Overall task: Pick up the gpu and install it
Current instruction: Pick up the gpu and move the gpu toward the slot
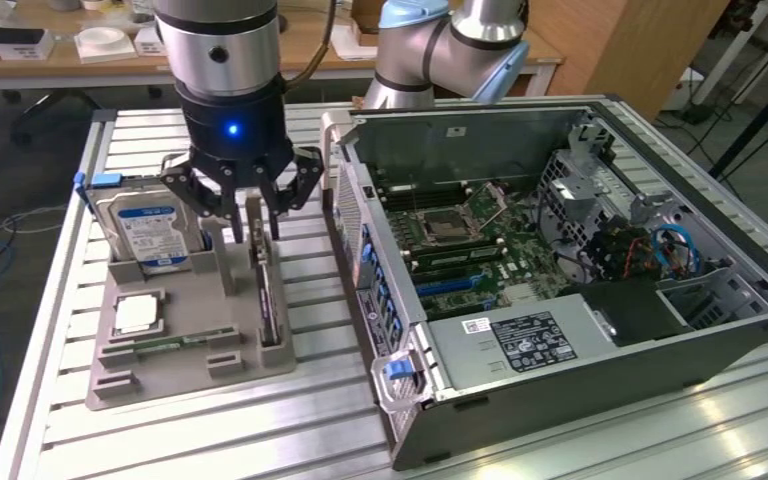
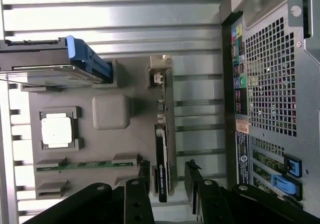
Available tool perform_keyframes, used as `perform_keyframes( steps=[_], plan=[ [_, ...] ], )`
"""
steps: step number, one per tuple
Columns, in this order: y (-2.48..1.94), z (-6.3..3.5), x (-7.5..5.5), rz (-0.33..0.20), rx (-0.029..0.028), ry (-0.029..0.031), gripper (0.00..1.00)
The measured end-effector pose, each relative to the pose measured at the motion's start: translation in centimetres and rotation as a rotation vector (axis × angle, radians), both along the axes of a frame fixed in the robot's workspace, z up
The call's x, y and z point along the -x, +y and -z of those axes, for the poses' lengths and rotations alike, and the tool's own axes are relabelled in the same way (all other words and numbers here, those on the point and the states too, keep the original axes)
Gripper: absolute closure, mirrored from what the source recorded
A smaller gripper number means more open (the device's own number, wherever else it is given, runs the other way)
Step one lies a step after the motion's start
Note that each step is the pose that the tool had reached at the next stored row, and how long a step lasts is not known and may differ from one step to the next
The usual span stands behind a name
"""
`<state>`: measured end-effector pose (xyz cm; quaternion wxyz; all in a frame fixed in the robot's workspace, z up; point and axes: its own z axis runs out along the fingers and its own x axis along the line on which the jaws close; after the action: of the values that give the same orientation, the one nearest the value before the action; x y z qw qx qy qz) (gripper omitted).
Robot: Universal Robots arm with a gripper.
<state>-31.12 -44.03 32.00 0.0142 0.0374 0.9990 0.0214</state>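
The gpu [image 1: 267, 300] stands on edge in a slot along the grey holder [image 1: 184, 372], on the side nearest the computer case. In the wrist view the gpu [image 2: 162, 161] appears edge-on, a thin dark strip, with its silver bracket [image 2: 160, 79] at the far end. My gripper [image 1: 252, 215] hangs above the card's near end. It is open, and in the wrist view its black fingers [image 2: 144, 176] stand on either side of the card's near end without touching it. Nothing is held in my gripper [image 2: 168, 184].
The holder [image 2: 110, 112] also carries a blue-labelled hard drive [image 1: 144, 232], a square processor chip [image 1: 137, 313] and a memory stick [image 2: 85, 165]. The open computer case [image 1: 558, 270] lies close on the exterior view's right, motherboard [image 1: 471, 235] exposed. All rests on a slatted metal table [image 1: 224, 430].
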Motion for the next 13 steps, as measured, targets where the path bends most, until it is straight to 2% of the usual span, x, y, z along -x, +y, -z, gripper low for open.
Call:
perform_keyframes(
  steps=[3, 9, 13],
  plan=[
    [-0.16, 0.54, 0.0, 0.0, -0.0001, -0.0002, 0.59],
    [-1.27, 1.64, 0.0, 0.0, -0.0002, -0.0003, 0.59],
    [-1.43, 2.35, 0.0, 0.0, -0.0001, -0.0003, 0.59]
  ],
)
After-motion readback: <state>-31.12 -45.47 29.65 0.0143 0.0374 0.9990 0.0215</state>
